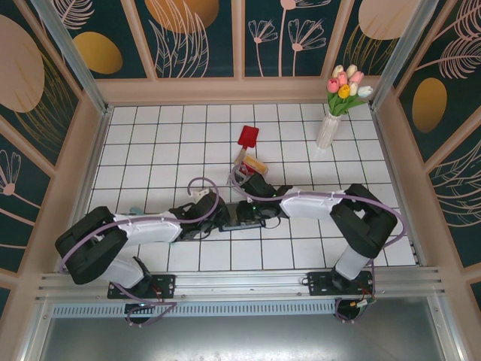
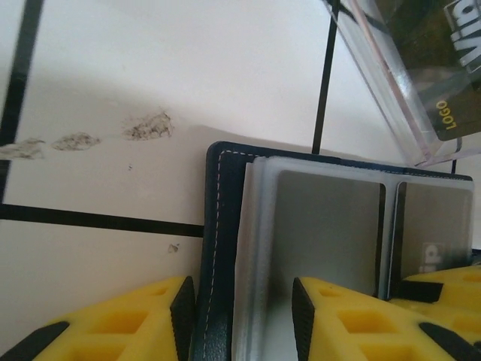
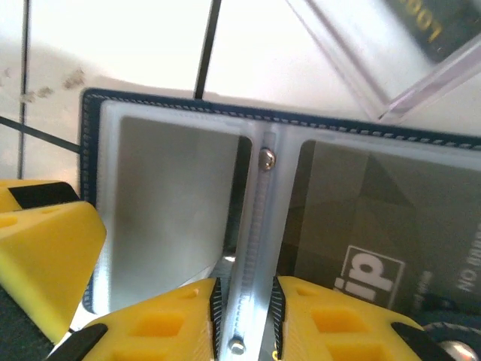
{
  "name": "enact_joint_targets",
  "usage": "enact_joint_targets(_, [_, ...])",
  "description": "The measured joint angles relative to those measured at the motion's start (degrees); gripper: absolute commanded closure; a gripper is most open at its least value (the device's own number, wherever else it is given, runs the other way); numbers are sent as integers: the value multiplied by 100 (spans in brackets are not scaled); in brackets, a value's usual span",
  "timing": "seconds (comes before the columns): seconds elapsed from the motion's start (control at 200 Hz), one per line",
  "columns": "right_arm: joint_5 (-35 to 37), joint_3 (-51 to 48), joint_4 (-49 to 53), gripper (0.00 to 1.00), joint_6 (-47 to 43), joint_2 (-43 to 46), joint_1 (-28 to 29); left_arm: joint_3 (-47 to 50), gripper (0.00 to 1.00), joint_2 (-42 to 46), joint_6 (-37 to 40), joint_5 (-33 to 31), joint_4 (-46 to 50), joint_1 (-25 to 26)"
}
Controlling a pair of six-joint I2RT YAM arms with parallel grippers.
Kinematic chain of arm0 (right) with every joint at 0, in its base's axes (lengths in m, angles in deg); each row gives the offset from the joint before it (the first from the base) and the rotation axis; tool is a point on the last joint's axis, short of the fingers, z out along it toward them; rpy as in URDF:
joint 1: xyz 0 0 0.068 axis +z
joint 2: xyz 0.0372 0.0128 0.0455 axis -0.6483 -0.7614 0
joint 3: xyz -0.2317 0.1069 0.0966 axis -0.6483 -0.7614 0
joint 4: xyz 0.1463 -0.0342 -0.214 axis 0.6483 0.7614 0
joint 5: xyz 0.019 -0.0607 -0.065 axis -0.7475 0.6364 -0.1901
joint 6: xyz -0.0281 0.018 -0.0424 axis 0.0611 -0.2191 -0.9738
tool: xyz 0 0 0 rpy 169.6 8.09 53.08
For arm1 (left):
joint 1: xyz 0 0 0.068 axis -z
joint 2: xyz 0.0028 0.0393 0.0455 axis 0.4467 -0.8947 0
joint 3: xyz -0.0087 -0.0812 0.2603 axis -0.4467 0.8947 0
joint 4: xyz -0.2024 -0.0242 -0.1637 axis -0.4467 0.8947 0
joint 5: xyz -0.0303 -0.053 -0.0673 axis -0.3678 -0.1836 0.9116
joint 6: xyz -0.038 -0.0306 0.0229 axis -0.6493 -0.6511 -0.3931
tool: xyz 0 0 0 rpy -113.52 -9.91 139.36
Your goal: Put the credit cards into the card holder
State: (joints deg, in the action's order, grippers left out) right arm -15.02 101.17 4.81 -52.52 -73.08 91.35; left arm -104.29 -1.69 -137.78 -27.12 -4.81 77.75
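The card holder (image 1: 242, 216) lies open at mid-table, navy outside (image 2: 220, 226) with grey-blue slots (image 3: 173, 218). My left gripper (image 1: 218, 213) (image 2: 242, 320) is part open around its left edge, one pad against the navy cover and the other on the sleeve. My right gripper (image 1: 261, 209) (image 3: 246, 316) stands slightly open, its pads either side of the holder's middle ridge without pinching it. A dark credit card (image 3: 361, 226) (image 2: 432, 226) sits in the right slot. More cards (image 2: 443, 75) lie in a clear box; a yellow-orange one (image 1: 256, 163) shows from above.
The clear plastic box (image 2: 391, 83) (image 3: 353, 68) stands just beyond the holder. A red paddle with a wooden handle (image 1: 248, 137) lies behind it. At the back right is a white vase of tulips (image 1: 331, 124). Low walls ring the tiled table.
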Motion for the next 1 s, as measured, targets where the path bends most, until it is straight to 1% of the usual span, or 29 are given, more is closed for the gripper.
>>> enact_joint_targets(0.11, [146, 234, 317, 69, -208, 365, -157, 0, 55, 308, 7, -116, 138, -61])
enact_joint_targets(0.14, [188, 308, 396, 66, -278, 487, -264, 0, 54, 374, 7, -109, 138, -114])
enact_joint_targets(0.24, [308, 542, 531, 56, -638, 852, -820, -2, 48, 557, 70, -15, 68, -437])
enact_joint_targets(0.305, [308, 699, 542, 55, -883, 977, -1311, -11, 44, 581, 107, 131, -118, -684])
enact_joint_targets(0.36, [221, 876, 551, 52, -1088, 953, -1757, -50, 43, 533, 138, 323, -310, -881])
enact_joint_targets(0.415, [35, 1078, 549, 52, -1268, 826, -2168, -199, 42, 374, 138, 529, -481, -1038])
enact_joint_targets(0.485, [-299, 1478, 573, 50, -1467, 435, -2688, -498, 41, 33, 138, 780, -686, -1165])
enact_joint_targets(0.54, [-570, 1836, 586, 51, -1589, 42, -2946, -732, 41, -229, 136, 940, -857, -1233])
enact_joint_targets(0.646, [-1150, 2498, 616, 50, -1768, -767, -3104, -973, 41, -601, 105, 1185, -1180, -1311])
enact_joint_targets(0.731, [-1683, 2702, 531, 50, -1766, -1241, -3077, -986, 41, -835, -15, 1373, -1421, -1390])
enact_joint_targets(0.871, [-2387, 2702, 531, 50, -1735, -1703, -3032, -984, 41, -1165, -168, 1620, -1751, -1513])
enact_joint_targets(1.001, [-2758, 2667, 509, 50, -1705, -1768, -3010, -986, 40, -1357, -225, 1781, -1930, -1550])
